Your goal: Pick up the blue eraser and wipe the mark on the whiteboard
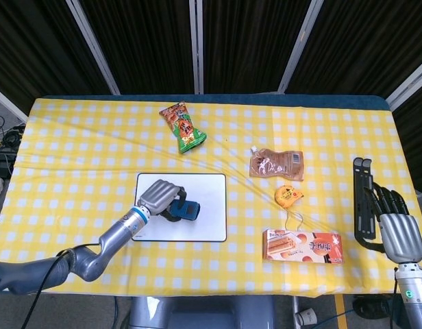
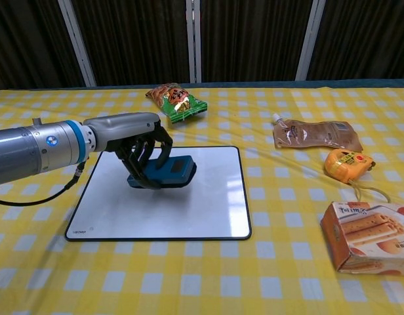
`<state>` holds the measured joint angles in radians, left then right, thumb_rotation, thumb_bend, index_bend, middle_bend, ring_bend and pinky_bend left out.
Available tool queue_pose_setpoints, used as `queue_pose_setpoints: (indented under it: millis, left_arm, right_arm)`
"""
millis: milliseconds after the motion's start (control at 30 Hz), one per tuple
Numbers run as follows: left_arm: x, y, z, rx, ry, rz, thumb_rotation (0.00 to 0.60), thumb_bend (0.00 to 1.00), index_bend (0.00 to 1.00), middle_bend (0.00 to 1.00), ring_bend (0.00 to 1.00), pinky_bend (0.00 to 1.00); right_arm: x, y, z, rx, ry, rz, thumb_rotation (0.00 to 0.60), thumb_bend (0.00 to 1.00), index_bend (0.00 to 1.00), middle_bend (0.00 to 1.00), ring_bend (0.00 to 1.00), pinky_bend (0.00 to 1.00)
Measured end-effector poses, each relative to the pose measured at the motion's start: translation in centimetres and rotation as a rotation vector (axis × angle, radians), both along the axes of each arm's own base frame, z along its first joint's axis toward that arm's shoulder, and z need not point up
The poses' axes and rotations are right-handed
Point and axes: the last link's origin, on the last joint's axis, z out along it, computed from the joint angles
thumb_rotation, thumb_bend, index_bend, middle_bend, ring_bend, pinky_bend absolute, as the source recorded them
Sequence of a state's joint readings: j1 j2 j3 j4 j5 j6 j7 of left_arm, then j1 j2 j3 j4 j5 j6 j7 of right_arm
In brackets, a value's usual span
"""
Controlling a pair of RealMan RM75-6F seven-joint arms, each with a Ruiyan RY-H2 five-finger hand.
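Right now the yellow checked tabletop [image 1: 74,144] carries everything, and the whiteboard [image 2: 208,197] lies flat beneath the left robot hand [image 2: 141,146], whose fingers are curled around the blue eraser [image 2: 168,172], holding it just above the board's surface near the middle. Off to that robot hand's right sits the biscuit box [image 2: 369,236], close to the near edge, with the brown pouch [image 2: 315,134] further back. Beyond the left robot hand, toward the far edge, lies the green snack bag [image 2: 178,100]. Just behind the box rests the small orange tape measure [image 2: 345,164]. The right robot hand [image 1: 397,229] hangs at the tabletop's right edge, fingers apart, holding nothing.
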<state>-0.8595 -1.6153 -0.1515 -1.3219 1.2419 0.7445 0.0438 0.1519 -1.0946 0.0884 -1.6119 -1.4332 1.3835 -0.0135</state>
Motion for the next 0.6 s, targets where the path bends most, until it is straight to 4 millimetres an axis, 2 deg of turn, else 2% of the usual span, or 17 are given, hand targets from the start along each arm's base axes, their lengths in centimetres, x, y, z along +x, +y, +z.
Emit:
queue_pose_setpoints:
  millis: [167,233,400,600]
  left_arm:
    - [-1.1,0.9,2.5,0.058,0.026,0.002,0.600,0.20,0.55,0.48,0.50,0.58]
    - [-2.4,1.3,3.7,0.087,0.068,0.008,0.600,0.20,0.55,0.48,0.50,0.58]
    - [-8.1,1.7,6.5,0.157,0.245,0.040,0.600,0.20,0.55,0.48,0.50,0.58]
    - [-13.1,2.2,8.8,0.210,0.351,0.104,0.600,0.20,0.54,0.48,0.50,0.58]
  right_arm:
    - [0.2,0.1,0.0,0.002,-0.001,0.006,0.600,0.00,0.00,0.00,0.00,0.00]
    - [0.3,0.2,-0.1,0.002,-0.002,0.011,0.600,0.00,0.00,0.00,0.00,0.00]
    - [0.7,0.4,-0.1,0.004,-0.003,0.024,0.600,0.00,0.00,0.00,0.00,0.00]
    - [0.9,0.4,-0.3,0.007,-0.002,0.029,0.600,0.00,0.00,0.00,0.00,0.00]
